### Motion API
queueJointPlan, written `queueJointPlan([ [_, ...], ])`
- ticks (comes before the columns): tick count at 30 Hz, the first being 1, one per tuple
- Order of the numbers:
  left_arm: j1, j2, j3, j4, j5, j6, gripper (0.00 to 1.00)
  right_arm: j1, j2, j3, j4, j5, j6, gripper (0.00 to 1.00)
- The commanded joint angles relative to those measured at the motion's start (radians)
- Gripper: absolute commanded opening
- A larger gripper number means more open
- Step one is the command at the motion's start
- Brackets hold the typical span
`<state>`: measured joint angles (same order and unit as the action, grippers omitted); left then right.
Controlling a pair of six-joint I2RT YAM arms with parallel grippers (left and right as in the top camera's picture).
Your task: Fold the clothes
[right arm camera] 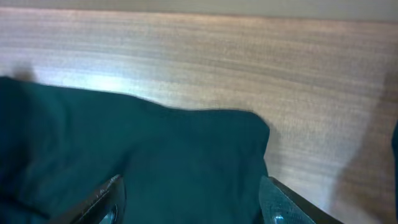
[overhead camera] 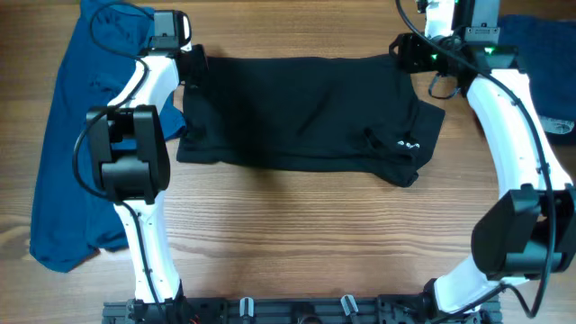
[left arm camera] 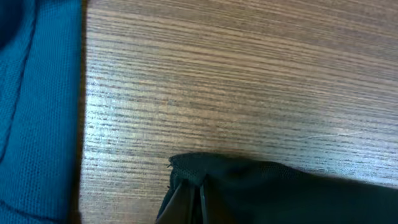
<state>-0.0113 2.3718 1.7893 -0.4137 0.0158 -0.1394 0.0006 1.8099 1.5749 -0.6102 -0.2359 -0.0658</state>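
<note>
The black garment (overhead camera: 306,112) lies flat by the table's (overhead camera: 297,243) far edge, long axis left to right, white logo (overhead camera: 409,144) at its near right corner. The left gripper (overhead camera: 192,67) is clamped on its far left corner. The right gripper (overhead camera: 407,54) has its jaws apart over the far right corner. The blue T-shirt (overhead camera: 67,153) runs along the left edge.

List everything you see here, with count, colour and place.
loose black cloth garment: one, black with small white logo, spread mid-table
loose bright blue T-shirt: one, blue, table's left side
folded clothes stack: one, dark blue and grey, far right corner
wooden table: one, brown, under everything
left arm and right arm: two, white with black joints, either side
left pincer: one, black, shut on garment's far left corner
right pincer: one, black, open over its far right corner
</note>
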Motion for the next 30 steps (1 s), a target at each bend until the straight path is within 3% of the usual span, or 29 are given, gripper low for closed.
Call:
queueJointPlan([
  [1, 0.002, -0.097, 0.006, -0.081, -0.036, -0.011, 0.04, 0.002, 0.064, -0.013, 0.04, -0.01, -0.004, 0.69],
  [6, 0.002, -0.267, 0.006, -0.28, -0.025, -0.098, 0.04, 0.002, 0.13, -0.013, 0.126, -0.018, 0.027, 0.69],
  [13, 0.001, -0.381, 0.006, -0.468, 0.052, -0.105, 0.04, 0.002, 0.248, -0.013, 0.209, -0.032, 0.042, 0.69],
  [20, -0.037, -0.381, 0.006, -0.504, 0.062, -0.105, 0.04, 0.002, 0.377, -0.013, 0.245, -0.054, 0.044, 0.66],
  [30, -0.059, -0.381, 0.006, -0.493, 0.062, -0.104, 0.04, 0.0, 0.38, -0.012, 0.292, 0.129, 0.095, 0.68],
])
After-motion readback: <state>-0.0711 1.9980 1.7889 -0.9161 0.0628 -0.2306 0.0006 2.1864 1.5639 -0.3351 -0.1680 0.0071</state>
